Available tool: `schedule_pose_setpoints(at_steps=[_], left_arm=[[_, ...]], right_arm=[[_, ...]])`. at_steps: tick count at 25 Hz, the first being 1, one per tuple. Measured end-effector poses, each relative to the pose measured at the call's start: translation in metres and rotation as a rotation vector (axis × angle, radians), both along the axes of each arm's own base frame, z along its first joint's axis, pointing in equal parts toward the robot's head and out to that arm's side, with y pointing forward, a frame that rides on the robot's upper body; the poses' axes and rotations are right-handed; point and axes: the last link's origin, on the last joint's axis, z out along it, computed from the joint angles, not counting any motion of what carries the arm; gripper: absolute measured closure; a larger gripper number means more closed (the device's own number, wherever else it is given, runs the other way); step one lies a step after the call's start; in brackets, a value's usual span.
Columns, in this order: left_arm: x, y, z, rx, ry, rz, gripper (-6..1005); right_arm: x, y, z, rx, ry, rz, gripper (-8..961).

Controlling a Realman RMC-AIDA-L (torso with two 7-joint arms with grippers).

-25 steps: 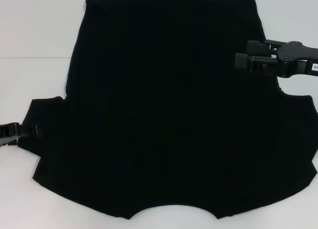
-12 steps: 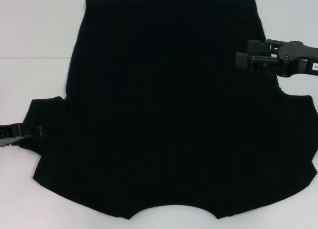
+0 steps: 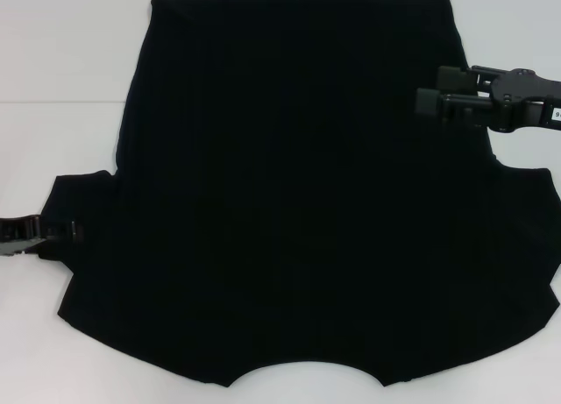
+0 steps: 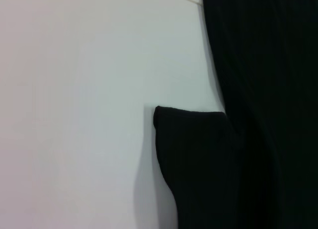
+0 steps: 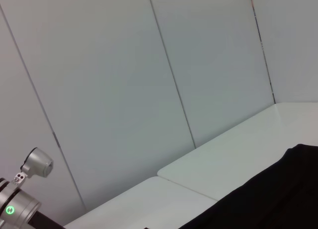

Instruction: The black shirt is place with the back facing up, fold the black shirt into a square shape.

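Black blocky right pincer, white label

The left gripper sits low at the left edge of the head view. Its tip points to the right and slants steeply down. It looks open, but it is dark there and hard to be sure. Only a short bit of that arm shows.

The right gripper hangs higher up on the right side. It reaches in sideways, pointing left. Its two fingers are apart, one above the other.

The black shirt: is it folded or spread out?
Spread out: the black shirt lies flat on the table, both sleeves out, no folds.
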Motion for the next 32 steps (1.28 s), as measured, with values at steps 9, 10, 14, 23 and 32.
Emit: schedule_pose_setpoints(at_steps=[9, 10, 14, 23, 32], left_arm=[[-0.0001, 0.0014, 0.0015, 0.003, 0.009, 0.0, 257], [0.0, 0.0015, 0.0015, 0.002, 0.01, -0.001, 272], [0.0007, 0.0026, 0.0011, -0.003, 0.02, -0.007, 453], [0.0018, 0.0058, -0.0005, -0.008, 0.05, -0.017, 861], [0.0007, 0.0074, 0.0056, 0.018, 0.063, -0.016, 977]], right_arm=[[0.0002, 0.0007, 0.0009, 0.005, 0.0, -0.001, 116], [0.0002, 0.0009, 0.0011, 0.006, 0.0, -0.002, 116], [0.0002, 0.0013, 0.0014, 0.01, 0.001, -0.003, 115], [-0.0004, 0.0014, 0.0029, 0.019, 0.015, -0.002, 121], [0.001, 0.001, 0.003, 0.023, 0.018, -0.008, 119]])
